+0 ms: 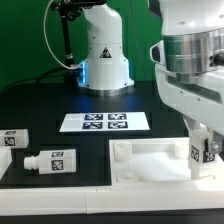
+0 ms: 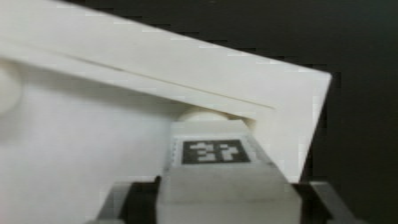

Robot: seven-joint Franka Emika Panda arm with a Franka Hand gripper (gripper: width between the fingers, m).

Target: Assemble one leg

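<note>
Gripper [image 2: 217,190] grips the leg [image 2: 215,150] upright, peg end pressed at the tray's [image 1: 150,165] corner, apparently so it can be seated there; two spare legs [image 1: 50,160] lie apart

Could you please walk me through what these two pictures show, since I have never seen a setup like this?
This is a robot arm putting furniture together. The exterior view looks at the table from off the arm; the wrist view looks down from the arm's own camera. The gripper, two fingers at the arm's end, is shut on a small white leg carrying a black-and-white tag, at a corner of the white tray-like top. Two more legs lie loose at the exterior view's left. The flat marker board only helps cameras locate things. The white machine behind appears to be the arm's base.
</note>
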